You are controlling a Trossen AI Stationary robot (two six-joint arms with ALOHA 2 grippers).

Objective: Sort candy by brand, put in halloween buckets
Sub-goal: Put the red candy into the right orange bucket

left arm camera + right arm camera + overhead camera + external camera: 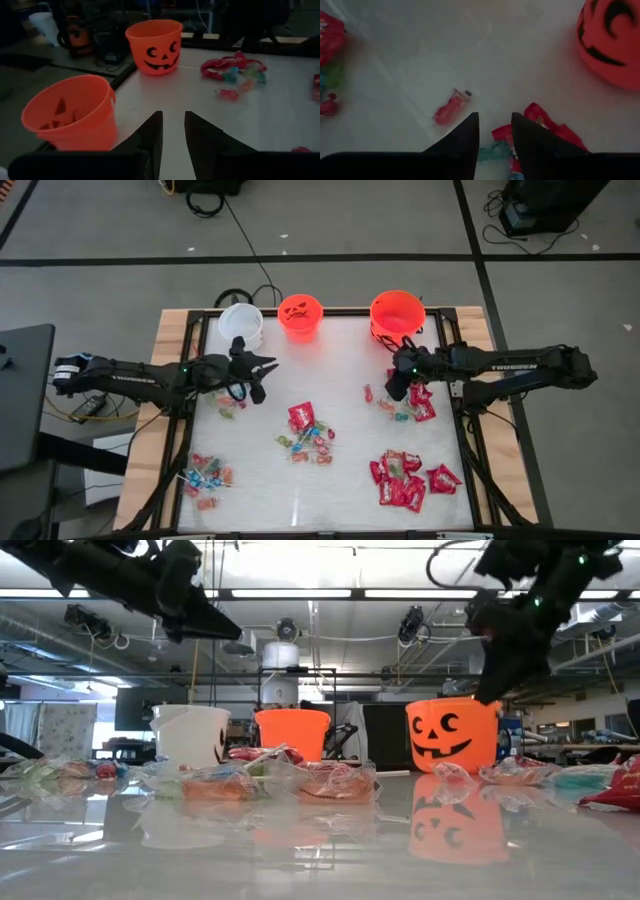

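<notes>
Three halloween buckets stand along the table's far edge: a white one (241, 323), a small orange one (300, 316) and a larger orange one (397, 316). Candy lies in heaps on the table: a mixed heap in the middle (308, 435), small pieces at the near left (207, 478), red packets at the near right (405, 478). My left gripper (262, 370) hovers open and nearly level above the table, just nearer than the white and small orange buckets (70, 117). My right gripper (395, 385) hangs open, slanting down over the right-hand candy (449, 109), with nothing between its fingers.
Small sweets (230, 405) lie under the left arm, and red packets with small pieces (418, 402) lie beside the right gripper. A wide bare strip of table (330, 365) runs between the buckets and the heaps. The black table frame (462, 430) borders the surface.
</notes>
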